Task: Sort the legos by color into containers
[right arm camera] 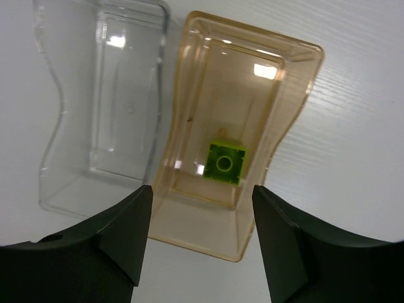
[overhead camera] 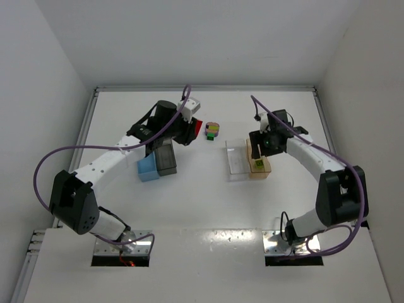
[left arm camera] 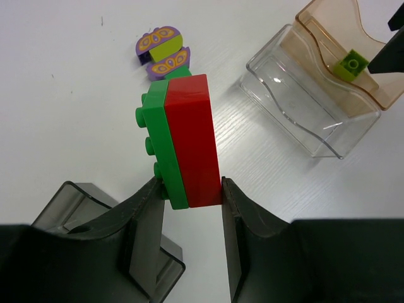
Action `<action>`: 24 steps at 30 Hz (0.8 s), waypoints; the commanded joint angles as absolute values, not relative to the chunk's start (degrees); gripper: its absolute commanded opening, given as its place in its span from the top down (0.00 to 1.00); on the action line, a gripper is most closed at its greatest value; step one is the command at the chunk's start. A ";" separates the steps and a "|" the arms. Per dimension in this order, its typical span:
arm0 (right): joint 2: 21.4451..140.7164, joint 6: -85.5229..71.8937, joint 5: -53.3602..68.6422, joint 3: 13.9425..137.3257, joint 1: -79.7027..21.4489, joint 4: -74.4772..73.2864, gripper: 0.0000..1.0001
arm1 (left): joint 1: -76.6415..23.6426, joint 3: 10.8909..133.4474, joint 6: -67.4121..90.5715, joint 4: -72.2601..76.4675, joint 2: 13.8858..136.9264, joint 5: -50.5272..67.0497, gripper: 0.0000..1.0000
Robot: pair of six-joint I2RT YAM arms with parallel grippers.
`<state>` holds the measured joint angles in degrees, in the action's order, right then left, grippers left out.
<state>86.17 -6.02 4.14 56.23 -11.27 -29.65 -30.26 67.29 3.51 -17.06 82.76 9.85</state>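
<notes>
Red-green brick pair point(left arm camera: 187, 136) is being pinched by the left pincer point(left arm camera: 190, 192) near the grey bin point(left arm camera: 71, 208); right pincer point(right arm camera: 202, 199) is hovering spread over the tan bin point(right arm camera: 291, 95) holding a yellow-green brick point(right arm camera: 225, 162).

2 white-black arms point(overhead camera: 104, 163), purple cables point(overhead camera: 38, 170)

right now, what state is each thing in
left gripper, shut on red and green bricks
right gripper, open over tan bin
tan bin, holds one yellow-green brick
clear bin, empty
purple cluster, loose on table
grey bin, contents unclear
blue bin, contents unclear
</notes>
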 commanded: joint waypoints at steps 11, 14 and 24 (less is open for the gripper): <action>92.45 -13.78 57.73 69.79 -11.60 -28.32 0.38 | -29.88 63.99 4.91 -13.89 78.93 20.04 0.96; 93.68 -21.60 59.85 68.99 -12.12 -21.46 0.36 | -29.88 63.46 5.45 -13.36 78.93 21.26 0.96; 95.80 -30.85 59.15 71.62 -14.24 -15.03 0.28 | -31.46 63.46 5.98 -12.83 80.59 21.27 0.96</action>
